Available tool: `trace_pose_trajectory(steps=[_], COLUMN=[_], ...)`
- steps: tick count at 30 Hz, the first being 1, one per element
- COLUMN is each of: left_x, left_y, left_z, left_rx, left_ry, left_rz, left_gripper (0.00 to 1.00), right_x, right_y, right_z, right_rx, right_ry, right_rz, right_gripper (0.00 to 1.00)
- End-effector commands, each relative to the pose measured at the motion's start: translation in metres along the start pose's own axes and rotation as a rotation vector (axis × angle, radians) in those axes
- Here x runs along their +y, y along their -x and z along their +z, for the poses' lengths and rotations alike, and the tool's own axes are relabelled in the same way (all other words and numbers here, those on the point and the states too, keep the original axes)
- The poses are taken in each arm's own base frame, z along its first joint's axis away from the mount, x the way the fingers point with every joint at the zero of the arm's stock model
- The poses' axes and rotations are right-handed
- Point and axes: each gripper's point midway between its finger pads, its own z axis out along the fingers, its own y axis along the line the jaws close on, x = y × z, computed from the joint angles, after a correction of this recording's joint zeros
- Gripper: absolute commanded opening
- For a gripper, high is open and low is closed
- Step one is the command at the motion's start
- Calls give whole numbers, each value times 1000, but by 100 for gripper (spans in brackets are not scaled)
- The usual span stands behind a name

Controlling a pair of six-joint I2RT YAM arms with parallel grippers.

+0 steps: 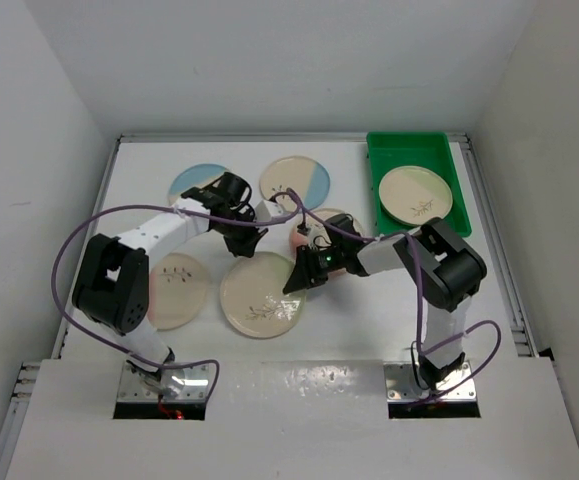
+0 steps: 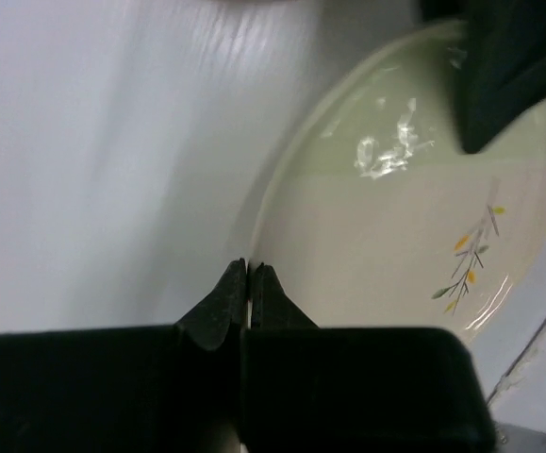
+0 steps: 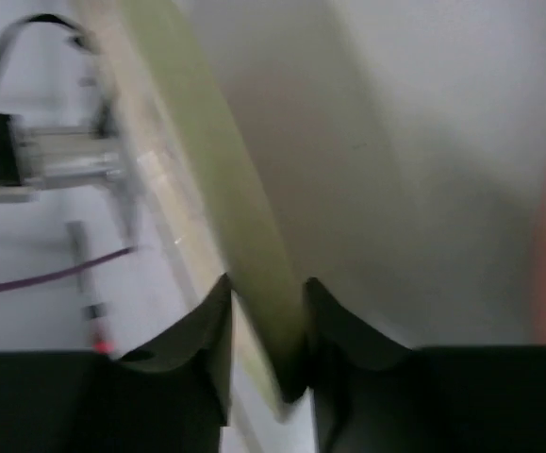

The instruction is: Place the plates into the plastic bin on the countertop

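While both arms reach inward over the white worktop [image 1: 139,205], six plates can be counted from above. One cream plate [image 1: 416,195] lies flat inside the single green plastic bin [image 1: 409,150] at the far right corner. Five lie outside it on the worktop: a mostly blue plate [image 1: 194,183] at the far left, a cream-and-blue plate [image 1: 294,180] just beside it, a pink-tinted plate [image 1: 314,222] partly hidden under the right arm, a cream-and-pink plate [image 1: 179,290] near the left arm's base, and a green-segment plate [image 1: 261,300] [image 2: 395,245] [image 3: 254,283] in the near middle.

Both arms work at that middle plate. The left arm is folded at the elbow and stretches rightward, its left hand [image 1: 241,240] [image 2: 249,274] pointing down at the plate's far edge. Its fingers are pressed together tip to tip right at the rim, with its thin edge held between them.

The right arm bends back leftward from its base, forearm low, and its right hand [image 1: 299,278] [image 3: 265,293] angles down onto the plate's right edge. Its two fingers straddle the green rim and pinch it, one on each face. That wrist view is blurred.
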Motion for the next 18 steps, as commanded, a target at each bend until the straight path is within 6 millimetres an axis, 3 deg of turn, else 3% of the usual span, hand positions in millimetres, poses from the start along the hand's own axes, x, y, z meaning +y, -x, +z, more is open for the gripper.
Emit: trace_pose_trajectory(steps=[1,2,3,5,6,7,8,10,11,12,15,16,18], left_x=[5,5,7,14,16,28,36,58,62,72,97,107,117], left_y=[10,10,8,4,11,10,21,28,32,42,41,37,26], left_z=[-7,-7,-8,-10,-16,-22,-34,-55,-66,-79,-109,-119,-125], left_rx=[-59,-59,-60,-47,-65,-72,-106,-149,-175,-212,-273,-282,-267], left_ry=[10,10,16,42,55,85,116,176,187,213,271,298,340], left_rz=[4,4,-14,-24,-24,-41,-49,-88,-110,-115,-184,-203,-242], left_gripper=[0,0,0,0,0,8,32,48,55,57,58,58,59], right_x=[35,35,39,38,45,46,45,61,54,63,50,32,-9], right_y=[18,17,16,34,41,45,62,84,107,122,172,196,214], right_z=[7,4,3,-14,-21,-25,-36,-55,-74,-87,-145,-178,-231], right_rx=[-59,-65,-67,-141,-160,-170,-213,-261,-328,-366,-546,-680,-836], right_ry=[144,151,164,176,188,193,192,220,208,220,170,92,-15], right_rz=[-32,-23,-19,15,30,34,37,28,33,31,49,79,208], right_gripper=[24,6,0,0,0,0,0,0,0,0,0,0,0])
